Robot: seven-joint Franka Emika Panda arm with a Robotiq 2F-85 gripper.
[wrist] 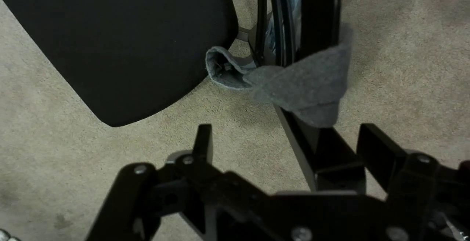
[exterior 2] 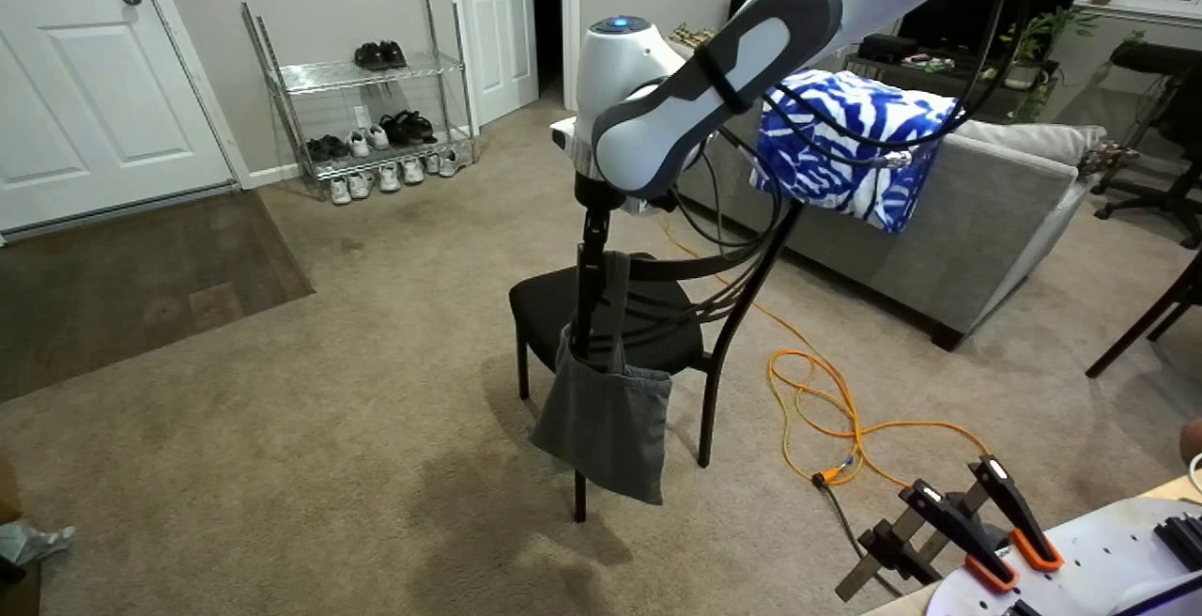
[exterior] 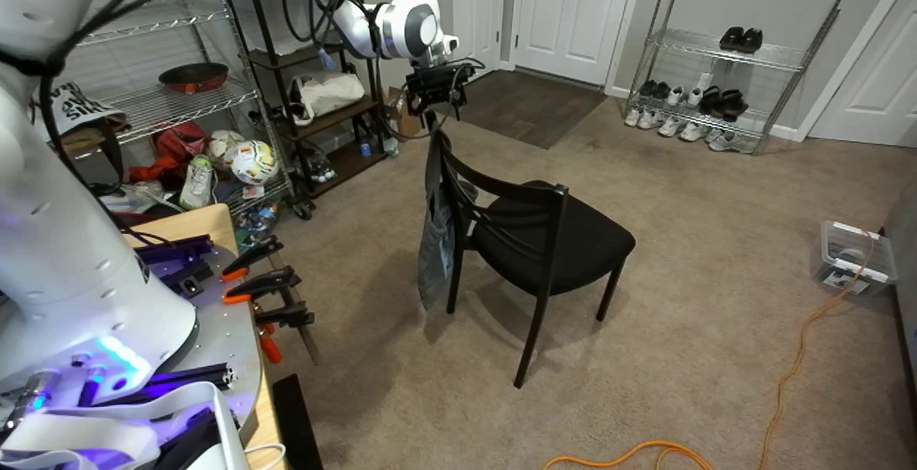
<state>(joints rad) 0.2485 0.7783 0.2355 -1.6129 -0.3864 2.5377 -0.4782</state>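
The gripper (wrist: 290,140) is spread wide w/ nothing pinched, & since the chair post (wrist: 337,173) appears btwn its fingers, much nearer one (contact can't be told), the gap should prob. be centred gently so the post isn't bumped & the grey strap (wrist: 312,83) isn't snagged. In an exterior view the grey bag (exterior 2: 606,428) is seen hung by that strap over the top rail (wrist: 319,13), just beside the post, its body on the side away from the seat (wrist: 121,42). Its long axis is approx. vert., strap end up & bottom down, w/ the lower edge tilted.
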